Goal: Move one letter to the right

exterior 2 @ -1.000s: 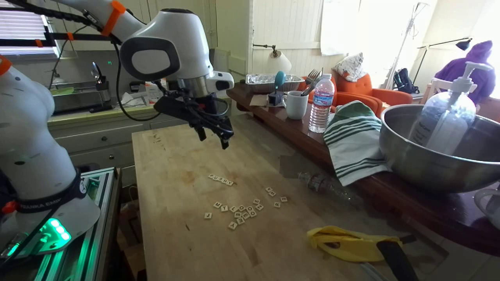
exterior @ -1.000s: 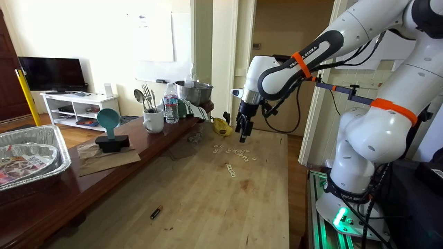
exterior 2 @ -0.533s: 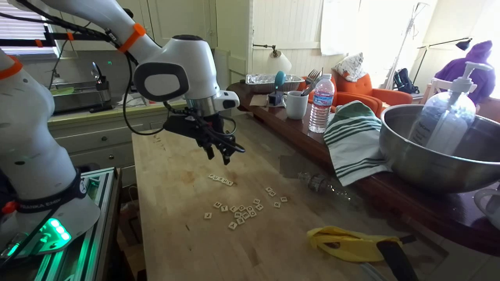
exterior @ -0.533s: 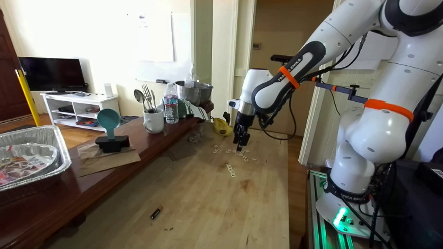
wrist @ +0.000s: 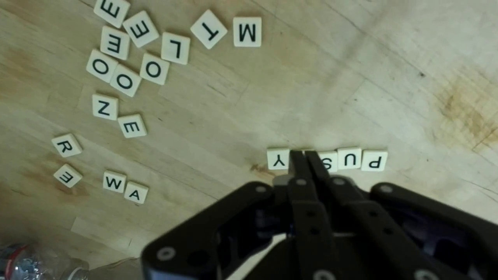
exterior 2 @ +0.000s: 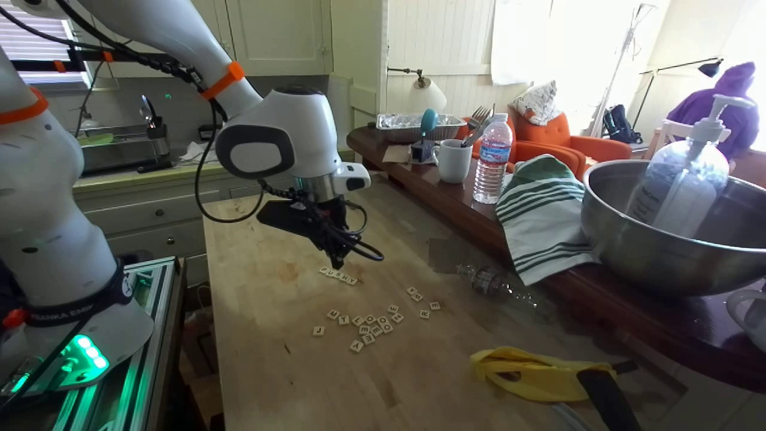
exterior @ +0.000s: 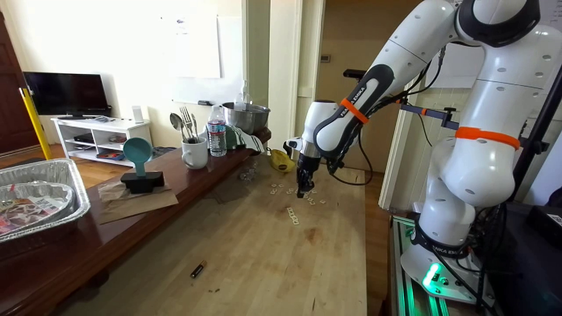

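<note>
Black gripper point(wrist: 304, 154) has come lower and closed up: tips now pressed together, nothing pinched, over the PUSHY row point(exterior 2: 337, 275), blocking most of the H point(exterior 2: 343, 278) from the wrist camera. Row hasn't shifted, lies on the wooden table point(exterior 2: 257, 365) at the far side of the loose tiles point(exterior 2: 376, 330) in an exterior view. Looks like setup for a nudge right, not a grasp; which letter, can't tell.

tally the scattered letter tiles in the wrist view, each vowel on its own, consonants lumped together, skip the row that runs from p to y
E tiles: 5
O tiles: 3
A tile: 1
Consonant tiles: 6
Total: 15
</note>
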You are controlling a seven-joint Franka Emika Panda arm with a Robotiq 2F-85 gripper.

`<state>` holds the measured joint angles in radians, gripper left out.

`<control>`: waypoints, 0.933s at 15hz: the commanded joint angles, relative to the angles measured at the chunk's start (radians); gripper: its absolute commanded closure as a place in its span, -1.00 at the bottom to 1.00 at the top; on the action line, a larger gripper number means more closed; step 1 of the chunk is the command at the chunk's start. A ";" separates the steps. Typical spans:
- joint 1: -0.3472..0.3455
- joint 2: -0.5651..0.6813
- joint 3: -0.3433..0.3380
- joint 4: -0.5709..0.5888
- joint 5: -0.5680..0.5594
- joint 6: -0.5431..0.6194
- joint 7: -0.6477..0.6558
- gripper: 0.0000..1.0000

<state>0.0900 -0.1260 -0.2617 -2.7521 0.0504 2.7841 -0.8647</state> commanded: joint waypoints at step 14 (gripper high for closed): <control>-0.001 0.204 0.054 0.107 0.340 0.063 -0.316 1.00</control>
<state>0.0840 0.0162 -0.2176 -2.6744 0.3245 2.8099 -1.1148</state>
